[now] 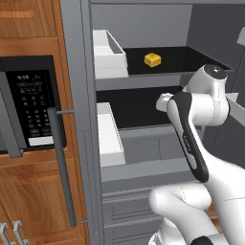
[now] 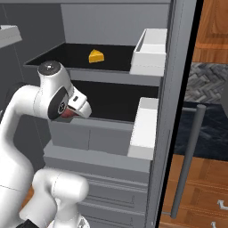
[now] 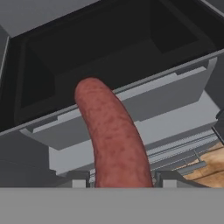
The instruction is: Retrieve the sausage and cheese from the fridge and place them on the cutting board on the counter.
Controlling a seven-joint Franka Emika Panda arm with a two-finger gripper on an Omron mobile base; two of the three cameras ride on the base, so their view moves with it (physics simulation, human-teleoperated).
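Your claw [image 3: 118,181] is pinching the sausage [image 3: 114,140]: in the hand view the reddish-brown sausage rises from between the two dark finger tips [image 3: 78,180] and curves up and to the left, its rounded end in front of the fridge's lower black shelf. Jaws sit tight against both sides of it.

The fridge [image 1: 139,148] stands open in front of you. In the left base view the cheese [image 1: 152,59] sits on the upper black shelf [image 1: 182,60], well back and alone, near the middle. In the right base view you see the same cheese [image 2: 96,56] as a yellow-orange wedge on that upper shelf, well apart from the arm.

White door bins [image 1: 109,52] hang on the fridge's side, one at the upper shelf level and one lower [image 1: 109,136]. Grey drawers [image 1: 127,210] sit below the shelves.

Your arm's wrist is in front of the lower shelf opening in both base views; in the right base view a bit of reddish colour shows just under the hand at the wrist, too small to tell more.

A black-panelled microwave [image 1: 31,103] is set in the wooden cabinets [image 1: 28,24] left of the fridge, with a long grey bar handle [image 1: 62,162] of the fridge door beside it. In the right base view, past the door edge, a strip of the dark desk [image 2: 209,129] shows over wooden cabinet fronts.
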